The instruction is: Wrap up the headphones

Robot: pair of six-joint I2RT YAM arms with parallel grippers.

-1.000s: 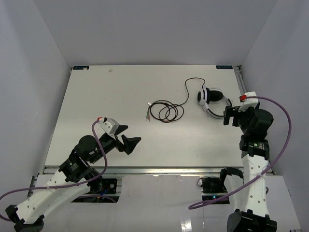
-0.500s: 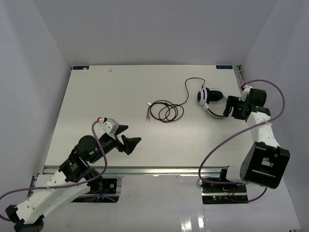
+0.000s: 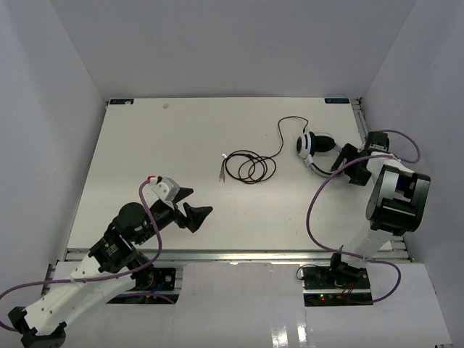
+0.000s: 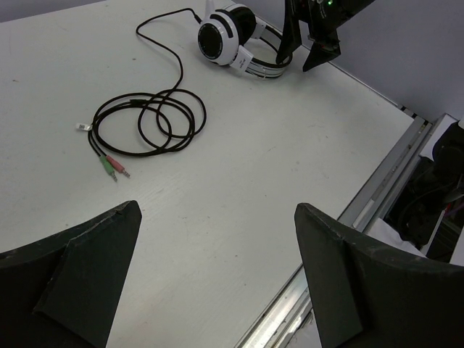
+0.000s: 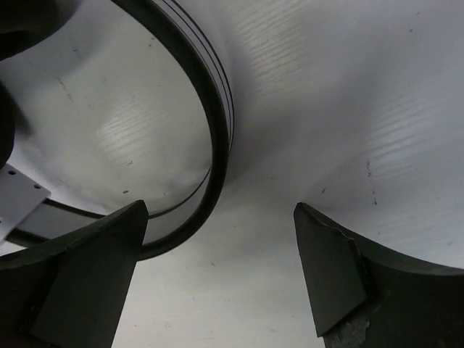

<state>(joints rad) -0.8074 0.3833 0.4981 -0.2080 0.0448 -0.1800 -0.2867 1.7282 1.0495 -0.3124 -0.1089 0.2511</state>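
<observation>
White table (image 3: 145, 145) beneath everything, pale and flat.

Bolted at the table's near edge on the left, left arm (image 3: 109, 254), reaching in over the near-left part of the table. At the table's right edge, right arm (image 3: 395, 196), bent back over the far-right part.

Lying flat on the far-right part of the table, white-and-black headphones (image 3: 314, 147), round earcups toward the table's middle, headband (image 5: 216, 123) arcing toward the right edge.

Over the near-left part of the table, left gripper (image 3: 197, 202), fingers spread wide, nothing between them.

Low over the table's far-right part, right gripper (image 5: 219, 217), spread wide as well, gripping nothing. Headband curving into the gap, close to one finger. Contact impossible to judge.

Thin black cable (image 3: 281, 134), leaving the headphones toward the table's far edge, then bending back toward the middle. Near the table's middle, a loose coil (image 3: 250, 168) of several overlapping loops.

At the coil's end nearest the table's left side, two small plugs (image 4: 112, 167), one reddish, one green, side by side on the table.
</observation>
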